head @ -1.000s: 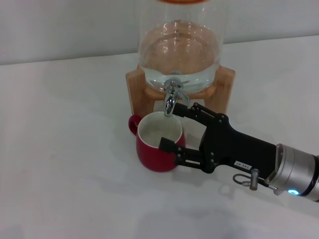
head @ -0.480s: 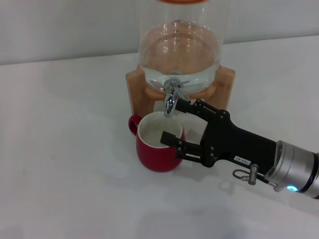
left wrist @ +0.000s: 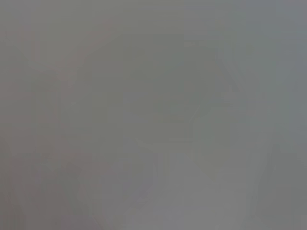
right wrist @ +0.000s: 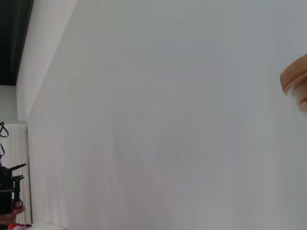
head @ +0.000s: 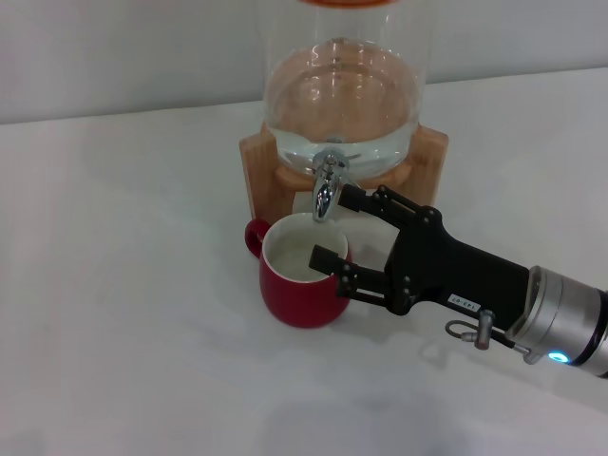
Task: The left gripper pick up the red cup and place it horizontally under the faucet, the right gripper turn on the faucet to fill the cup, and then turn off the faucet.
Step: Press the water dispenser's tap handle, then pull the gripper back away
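Right tool (head: 340, 226) hangs wide open and empty-handed beside the faucet (head: 326, 185), one finger over the red cup (head: 302, 272) standing right under that faucet, and a clumsy swipe could tip it.

You're looking at a staged test setup, more lab than kitchen: bare white table (head: 123, 313), plain white wall (right wrist: 168, 115), one glass dispenser (head: 344, 85) on a wooden stand (head: 261, 166).

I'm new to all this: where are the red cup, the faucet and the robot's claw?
red cup (head: 299, 301): head view, front wall.
faucet (head: 326, 188): head view, chrome spout.
right gripper (head: 338, 230): head view, between its open fingertips.
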`<action>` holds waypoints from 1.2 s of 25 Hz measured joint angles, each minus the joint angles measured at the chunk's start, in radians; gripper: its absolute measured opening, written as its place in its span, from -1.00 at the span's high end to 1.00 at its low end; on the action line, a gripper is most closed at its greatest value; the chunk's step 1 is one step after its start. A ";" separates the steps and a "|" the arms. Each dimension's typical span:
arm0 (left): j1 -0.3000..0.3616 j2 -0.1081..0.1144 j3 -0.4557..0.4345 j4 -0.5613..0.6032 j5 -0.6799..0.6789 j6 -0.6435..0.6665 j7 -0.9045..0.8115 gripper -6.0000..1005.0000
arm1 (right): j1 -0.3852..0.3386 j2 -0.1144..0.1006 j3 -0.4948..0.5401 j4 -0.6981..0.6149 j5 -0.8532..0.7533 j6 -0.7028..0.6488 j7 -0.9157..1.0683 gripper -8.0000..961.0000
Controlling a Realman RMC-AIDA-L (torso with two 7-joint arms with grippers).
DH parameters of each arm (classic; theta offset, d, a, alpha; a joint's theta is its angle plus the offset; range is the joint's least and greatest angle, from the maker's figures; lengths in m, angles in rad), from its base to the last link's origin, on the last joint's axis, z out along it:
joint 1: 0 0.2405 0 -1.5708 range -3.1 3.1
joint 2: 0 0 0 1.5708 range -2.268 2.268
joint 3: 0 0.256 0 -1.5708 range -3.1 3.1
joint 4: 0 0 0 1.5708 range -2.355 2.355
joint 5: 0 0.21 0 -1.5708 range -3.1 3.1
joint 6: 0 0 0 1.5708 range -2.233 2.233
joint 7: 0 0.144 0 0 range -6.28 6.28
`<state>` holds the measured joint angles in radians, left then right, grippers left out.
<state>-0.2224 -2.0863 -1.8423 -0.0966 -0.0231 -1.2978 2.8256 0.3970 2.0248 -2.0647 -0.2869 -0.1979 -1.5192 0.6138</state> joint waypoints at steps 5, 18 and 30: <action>0.000 0.000 0.000 0.000 0.000 0.000 0.000 -0.66 | -0.004 -0.001 0.002 0.000 0.011 0.002 -0.002 -0.77; 0.000 0.001 0.000 0.000 0.000 0.000 0.000 -0.66 | -0.007 -0.003 0.022 0.007 0.028 0.009 -0.015 -0.77; -0.002 0.002 0.000 0.000 0.000 0.000 0.000 -0.66 | -0.007 -0.008 0.037 0.009 0.028 0.010 -0.016 -0.76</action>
<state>-0.2239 -2.0847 -1.8423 -0.0966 -0.0230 -1.2978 2.8256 0.3896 2.0171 -2.0275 -0.2783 -0.1701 -1.5091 0.5982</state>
